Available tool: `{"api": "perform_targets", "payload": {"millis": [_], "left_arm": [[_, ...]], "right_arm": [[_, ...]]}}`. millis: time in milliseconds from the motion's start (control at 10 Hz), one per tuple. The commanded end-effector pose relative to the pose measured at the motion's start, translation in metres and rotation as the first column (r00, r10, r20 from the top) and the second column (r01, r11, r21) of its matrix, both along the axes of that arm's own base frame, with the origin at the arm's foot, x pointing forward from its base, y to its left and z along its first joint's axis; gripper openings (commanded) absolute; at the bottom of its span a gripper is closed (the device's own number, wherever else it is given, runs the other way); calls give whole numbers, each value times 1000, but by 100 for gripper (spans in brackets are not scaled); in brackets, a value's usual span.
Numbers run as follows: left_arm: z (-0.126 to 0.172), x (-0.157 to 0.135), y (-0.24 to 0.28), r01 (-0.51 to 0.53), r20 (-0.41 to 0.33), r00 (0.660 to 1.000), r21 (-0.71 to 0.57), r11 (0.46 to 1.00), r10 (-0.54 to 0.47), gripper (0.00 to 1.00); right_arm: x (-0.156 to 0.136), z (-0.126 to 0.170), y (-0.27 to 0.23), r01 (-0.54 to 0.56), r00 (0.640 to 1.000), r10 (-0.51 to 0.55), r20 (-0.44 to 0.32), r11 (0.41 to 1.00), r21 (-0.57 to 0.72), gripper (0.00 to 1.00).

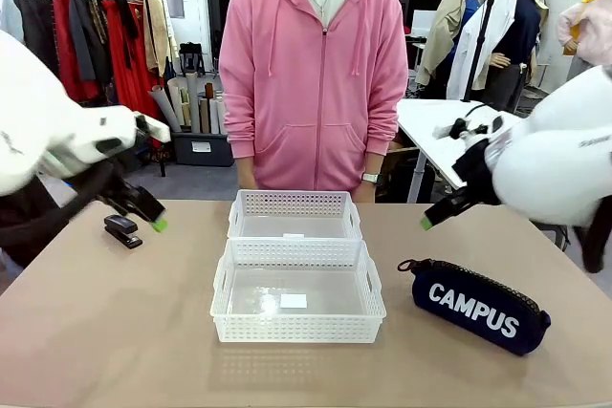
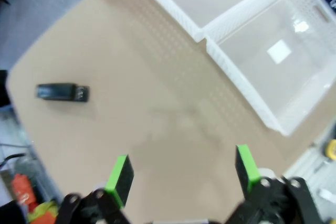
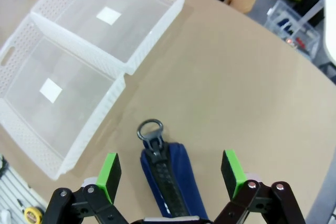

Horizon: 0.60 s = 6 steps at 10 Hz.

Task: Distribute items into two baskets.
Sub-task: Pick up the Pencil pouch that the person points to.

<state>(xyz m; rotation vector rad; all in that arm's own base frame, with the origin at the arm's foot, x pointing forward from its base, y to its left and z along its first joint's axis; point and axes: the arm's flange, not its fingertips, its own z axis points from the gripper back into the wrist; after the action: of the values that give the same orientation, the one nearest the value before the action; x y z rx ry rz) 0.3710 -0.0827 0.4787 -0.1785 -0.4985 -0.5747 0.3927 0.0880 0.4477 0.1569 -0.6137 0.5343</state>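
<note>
We note both jaws wide, empty: right gripper (image 3: 170,171) above the likely soft, light pouch (image 1: 478,305), three o'clock of the near basket (image 1: 296,328), best pinched across its middle; left gripper (image 2: 181,174) near the stapler (image 1: 122,231), ten o'clock

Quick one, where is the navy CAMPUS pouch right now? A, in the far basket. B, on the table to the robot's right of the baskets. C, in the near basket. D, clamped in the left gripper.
B: the pouch lies on the table right of the baskets, with the open right gripper above it, not touching.
</note>
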Motion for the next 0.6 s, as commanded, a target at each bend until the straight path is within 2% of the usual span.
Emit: {"api": "perform_targets", "payload": {"millis": [0,200,500], "left_arm": [[34,-23,40,-9,3,1000,2,1000,9,100],[64,-52,70,-4,64,998,-46,999,7,100],[94,-63,108,-25,105,994,-132,991,39,100]], "right_arm": [[-4,25,-40,-27,1000,28,-10,998,63,100],[-16,49,-85,-29,999,35,-36,986,166,100],[-41,73,-133,-34,999,42,-20,954,299,100]]}}
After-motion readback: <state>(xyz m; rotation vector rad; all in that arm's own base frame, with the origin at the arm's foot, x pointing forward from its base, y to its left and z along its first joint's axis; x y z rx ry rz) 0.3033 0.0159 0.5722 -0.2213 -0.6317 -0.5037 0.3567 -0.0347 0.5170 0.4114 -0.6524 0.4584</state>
